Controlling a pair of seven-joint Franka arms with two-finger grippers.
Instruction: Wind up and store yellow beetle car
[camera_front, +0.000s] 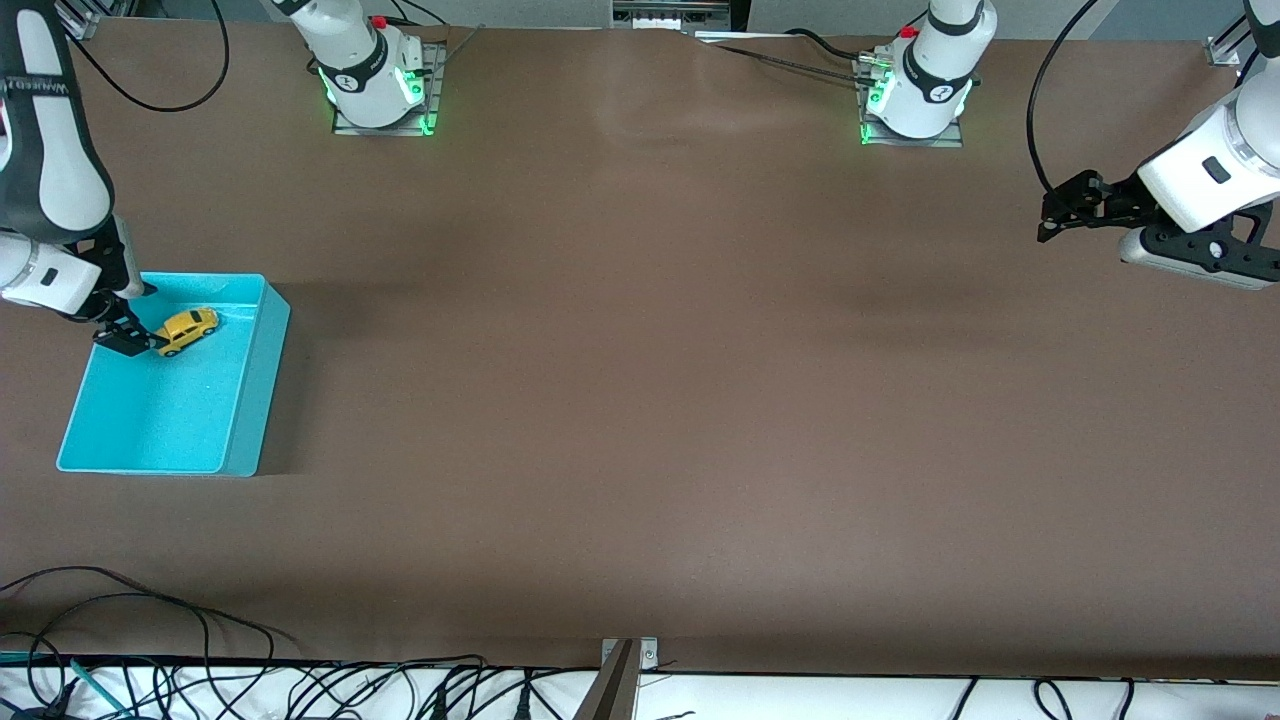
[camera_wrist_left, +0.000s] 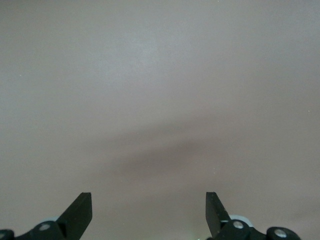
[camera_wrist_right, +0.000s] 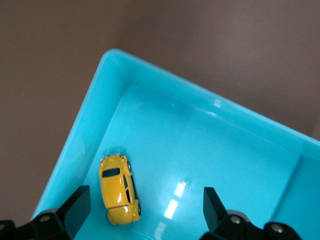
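From the front view I see my right gripper (camera_front: 128, 338) hanging over the teal bin (camera_front: 245, 400) at the right arm's end of the table, its black tip just beside the yellow beetle car (camera_front: 187, 330), though I cannot tell from here whether they touch. The car sits on its wheels on the bin floor, in the part of the bin farther from the front camera. My left gripper (camera_front: 1062, 212) waits in the air over bare brown table (camera_front: 640, 400) at the left arm's end, holding nothing; its arm is cut off by the picture's edge. In the left wrist view the left gripper (camera_wrist_left: 149, 210) has its fingers spread wide with only tabletop between them, and only the fingertips (camera_wrist_left: 80, 207) show. In the right wrist view the right gripper (camera_wrist_right: 145, 212) is also spread wide and empty above the bin (camera_wrist_right: 90, 115); the car (camera_wrist_right: 119, 189) lies in the bin close to one wall, near one fingertip (camera_wrist_right: 77, 205) but clear of it.
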